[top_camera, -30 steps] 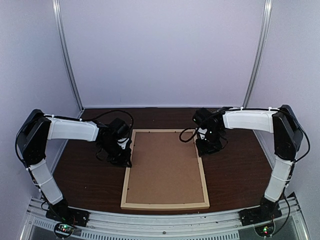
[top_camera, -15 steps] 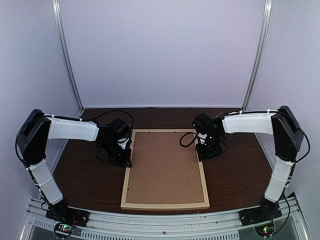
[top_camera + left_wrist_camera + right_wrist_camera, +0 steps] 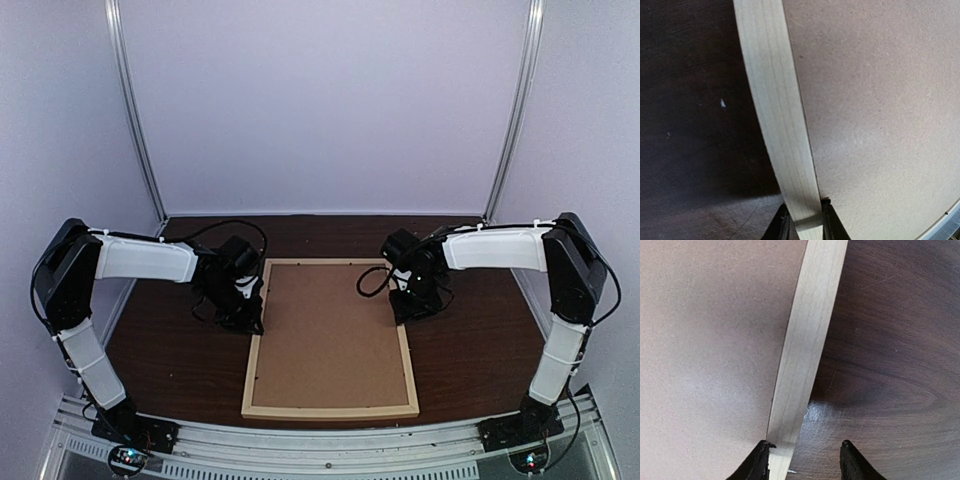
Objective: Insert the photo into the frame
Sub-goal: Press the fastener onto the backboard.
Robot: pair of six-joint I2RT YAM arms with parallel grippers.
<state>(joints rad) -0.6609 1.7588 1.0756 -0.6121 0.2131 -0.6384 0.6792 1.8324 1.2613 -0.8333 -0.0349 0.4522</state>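
Note:
The pale wooden frame lies flat on the dark table with a brown backing board filling it. The photo is hidden. My left gripper is at the frame's left strip, and in the left wrist view that gripper is shut on the strip, one jaw on each edge. My right gripper hangs over the right strip. In the right wrist view this gripper is open: one fingertip is at the strip's inner edge, the other stands apart over the table.
Dark wooden table lies on both sides of the frame. White walls with metal corner posts close in the back and sides. The arm bases sit on a rail at the near edge.
My right gripper has shifted a little left and down onto the frame's right strip. The left gripper and the frame have not moved.

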